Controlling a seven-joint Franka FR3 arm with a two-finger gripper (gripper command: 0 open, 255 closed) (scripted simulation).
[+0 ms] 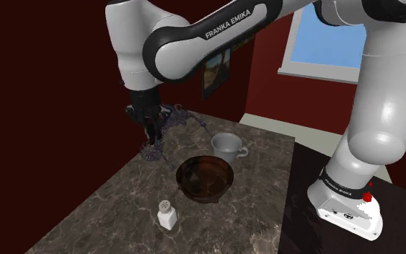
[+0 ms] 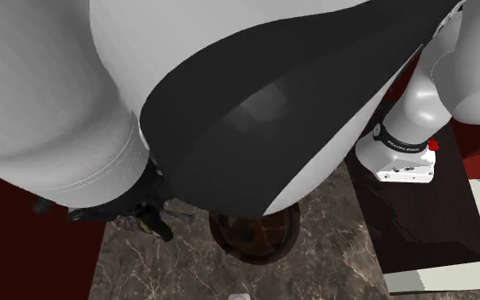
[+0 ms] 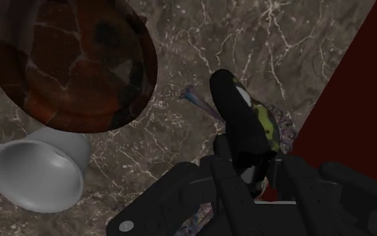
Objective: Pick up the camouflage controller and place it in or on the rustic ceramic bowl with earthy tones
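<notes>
My black gripper (image 3: 254,175) is shut on the camouflage controller (image 3: 246,124), a dark elongated body with green and tan patches that sticks out past the fingertips. In the shoulder view the gripper (image 1: 151,136) hangs low over the marble counter's far-left part, left of the bowl. The bowl (image 1: 205,177) is dark brown with reddish mottling and stands upright mid-counter, a short way from the held controller. It also shows in the wrist view (image 3: 73,64) and under the arm in the second exterior view (image 2: 255,234).
A white mug (image 1: 227,147) stands just behind the bowl, and a small white shaker (image 1: 167,215) stands in front of it. A purplish wiry object (image 1: 182,115) lies on the counter (image 1: 107,209) around the gripper. A dark red wall borders the counter's far side.
</notes>
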